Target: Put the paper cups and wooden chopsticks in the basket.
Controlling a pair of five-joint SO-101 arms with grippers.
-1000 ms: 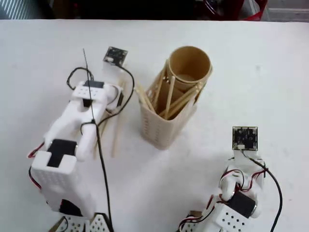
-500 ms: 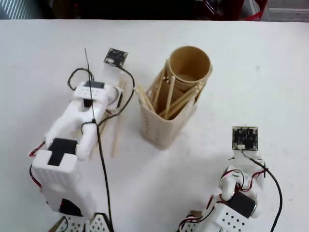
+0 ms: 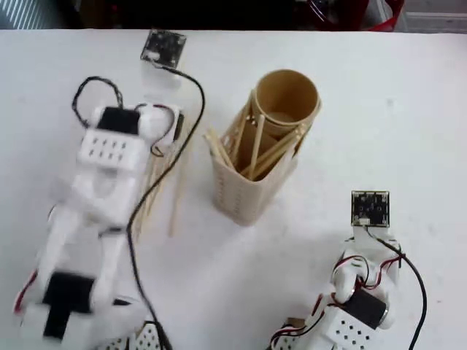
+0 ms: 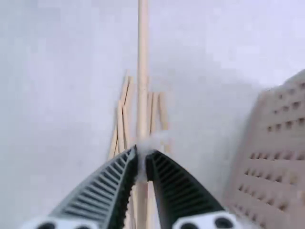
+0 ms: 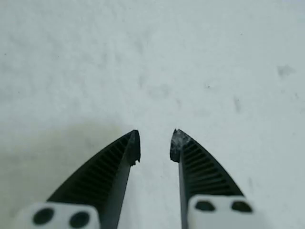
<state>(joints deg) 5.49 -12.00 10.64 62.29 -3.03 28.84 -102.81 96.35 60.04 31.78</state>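
Worktop: white worktop, a dark room beyond its far edge
Basket: the pale perforated basket stands near the middle of the worktop
Paper cup: a paper cup sits upright in the basket, on its far side, mouth up
Stowed chopsticks: the stowed chopsticks lean at mixed angles in the basket, against the cup
Left pincer: my left pincer is clenched on one held chopstick, gripped near one end
Long axis: the held chopstick runs straight out ahead of my fingertips, in line with the pincer
Loose chopsticks: the loose chopsticks lie flat between the basket and the left edge, pointing roughly from far edge to near edge; the held one looks to be above them
Basket from the pincer: just beside it, toward the right edge, its wall close to my grip
Right pincer: my right pincer is released, jaws a little apart over bare worktop near the near right corner, well apart from the sticks
Nearer arm: the left one, so I judge the carry is its job
Coming move: I would tip the stick end-down over the basket's rim; the leaning sticks could block it
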